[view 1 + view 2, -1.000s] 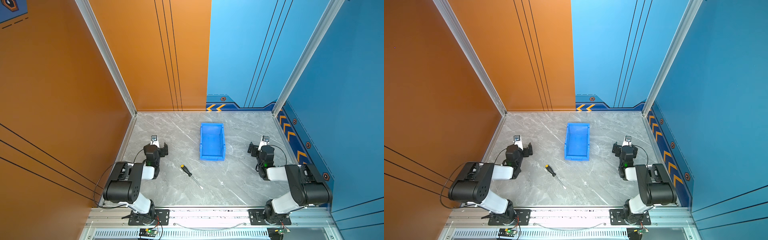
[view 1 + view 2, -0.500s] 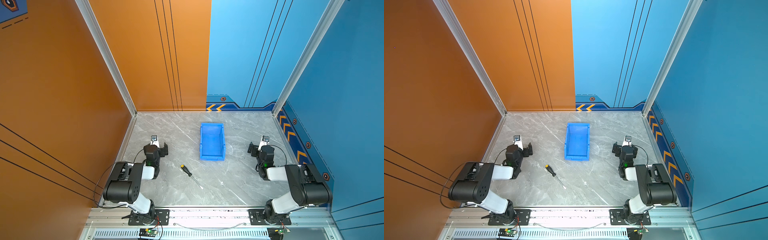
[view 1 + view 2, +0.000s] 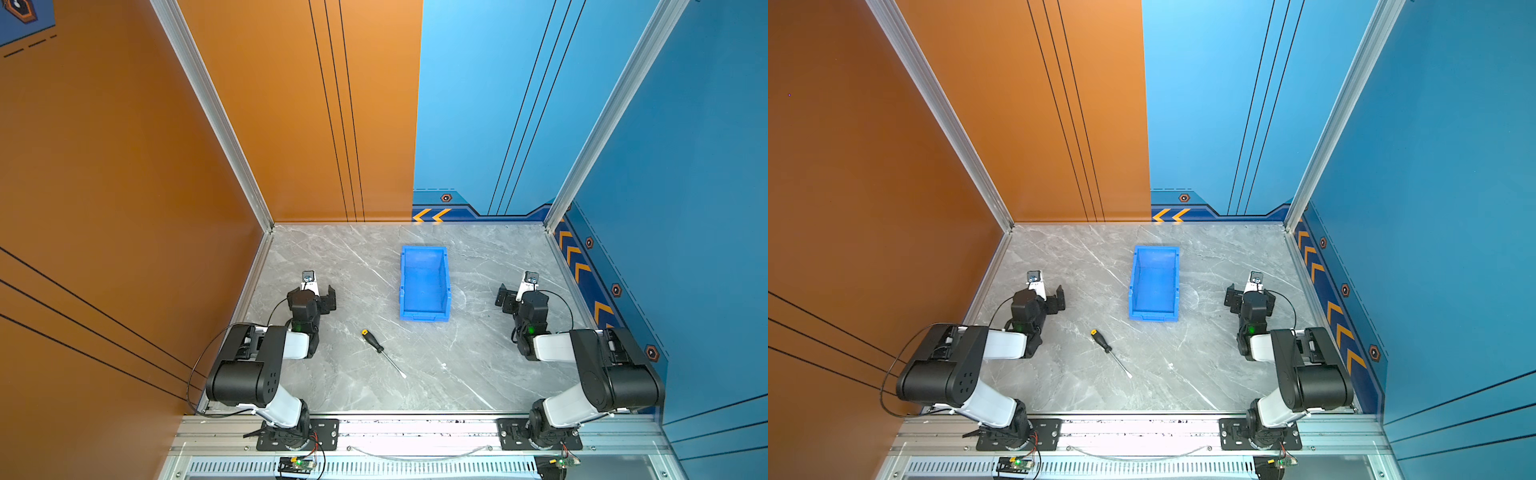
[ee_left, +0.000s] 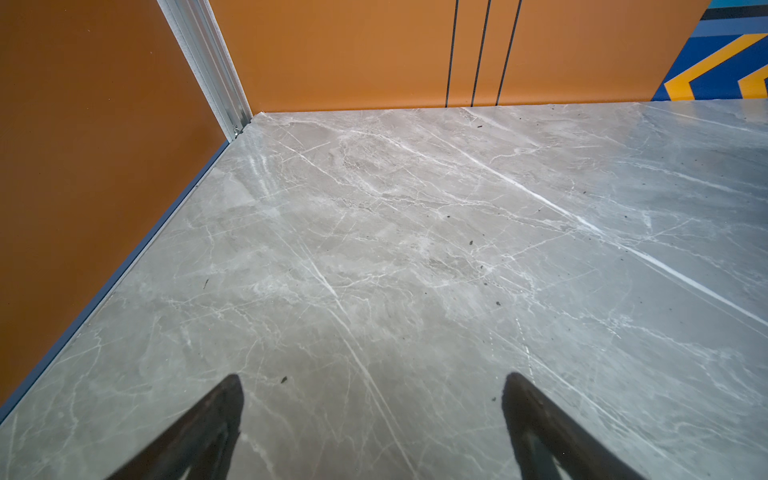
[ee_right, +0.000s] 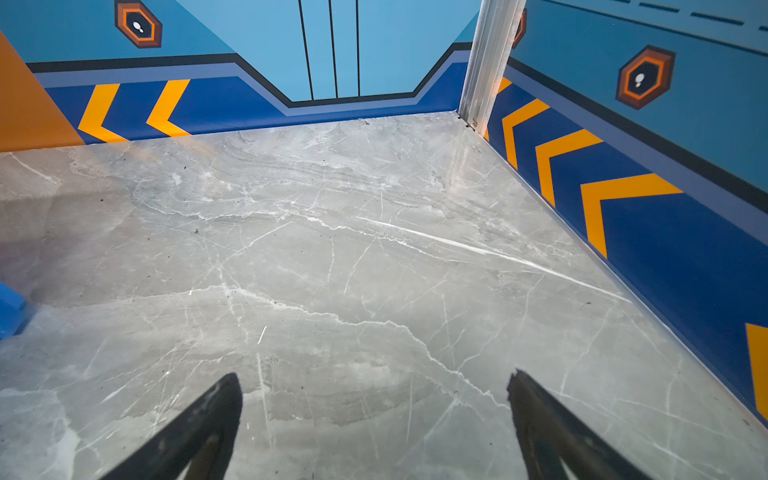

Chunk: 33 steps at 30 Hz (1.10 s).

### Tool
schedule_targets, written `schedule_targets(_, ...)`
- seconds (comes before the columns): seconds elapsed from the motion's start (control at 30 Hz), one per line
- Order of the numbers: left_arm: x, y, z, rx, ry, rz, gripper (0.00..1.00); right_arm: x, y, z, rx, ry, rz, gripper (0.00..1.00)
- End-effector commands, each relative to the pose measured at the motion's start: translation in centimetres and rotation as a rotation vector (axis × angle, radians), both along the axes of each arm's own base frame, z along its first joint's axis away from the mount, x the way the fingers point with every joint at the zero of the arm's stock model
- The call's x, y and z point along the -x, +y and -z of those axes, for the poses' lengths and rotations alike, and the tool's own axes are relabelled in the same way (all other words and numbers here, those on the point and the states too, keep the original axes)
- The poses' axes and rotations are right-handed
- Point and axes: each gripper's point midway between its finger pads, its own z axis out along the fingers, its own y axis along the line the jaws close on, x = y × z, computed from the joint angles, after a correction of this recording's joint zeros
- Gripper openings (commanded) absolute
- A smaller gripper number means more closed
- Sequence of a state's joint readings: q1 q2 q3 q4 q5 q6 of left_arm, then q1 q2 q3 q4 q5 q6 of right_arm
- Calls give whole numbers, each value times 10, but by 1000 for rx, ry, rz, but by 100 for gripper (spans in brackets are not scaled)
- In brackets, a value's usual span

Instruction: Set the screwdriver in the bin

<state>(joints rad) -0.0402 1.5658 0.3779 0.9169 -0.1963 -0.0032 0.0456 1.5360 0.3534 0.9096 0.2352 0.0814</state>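
Observation:
The screwdriver [image 3: 372, 341] [image 3: 1100, 340] lies flat on the grey marble table in both top views, its yellow-capped black handle toward the back left and its thin shaft toward the front right. The blue bin [image 3: 424, 249] [image 3: 1155, 249] stands empty behind it, near the table's middle. My left gripper [image 3: 318, 293] [image 3: 1046, 295] [image 4: 374, 379] rests low to the left of the screwdriver, open, with only bare table between its fingers. My right gripper [image 3: 519, 293] [image 3: 1250, 293] [image 5: 375, 376] sits to the right of the bin, open and empty. A corner of the bin [image 5: 10, 307] shows in the right wrist view.
Orange walls [image 3: 124, 166] close the left and back-left sides, blue walls [image 3: 685, 166] the right and back-right. An aluminium rail [image 3: 415, 428] carrying both arm bases runs along the front edge.

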Motion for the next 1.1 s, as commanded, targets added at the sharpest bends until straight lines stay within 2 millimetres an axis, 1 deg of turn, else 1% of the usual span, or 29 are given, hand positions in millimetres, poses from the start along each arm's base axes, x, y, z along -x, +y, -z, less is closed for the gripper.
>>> schedule_targets(0.0,-1,-3,-4,-4,-10,24,98,-3,-2,-5,-1,-19,9,100)
schedule_targets(0.07,0,-2,-6,-5,-16,13,98,-1,-11,-10,-6,-20,62,100)
schedule_targets(0.13,2,0,-9,-4,-25,3,98,0,-11,-16,-14,-32,61,100)
schedule_targets(0.27,6,-2,-18,-1,-45,22,98,9,-17,-27,-13,-32,97,100)
schedule_targets(0.4,13,-1,-32,8,-34,27,98,17,-13,-38,-7,-16,65,100)
schedule_targets(0.47,17,-2,-35,20,-14,36,98,22,-12,-44,-8,8,57,100)
schedule_targets(0.63,29,5,-43,19,27,-37,98,40,-11,-60,-67,48,70,100)
schedule_targets(0.73,31,3,-49,81,59,-64,98,52,-10,-66,-93,112,79,100)
schedule_targets(0.8,32,1,-53,111,93,-78,98,60,-2,-70,-98,161,49,100)
schedule_targets(0.93,33,-7,-61,140,147,-85,98,75,16,-83,-98,203,-13,100)
schedule_targets(1.0,35,-14,-65,184,180,-65,98,82,27,-90,-107,213,-48,100)
schedule_targets(1.07,39,-22,-68,231,209,-44,98,88,40,-92,-113,236,-92,100)
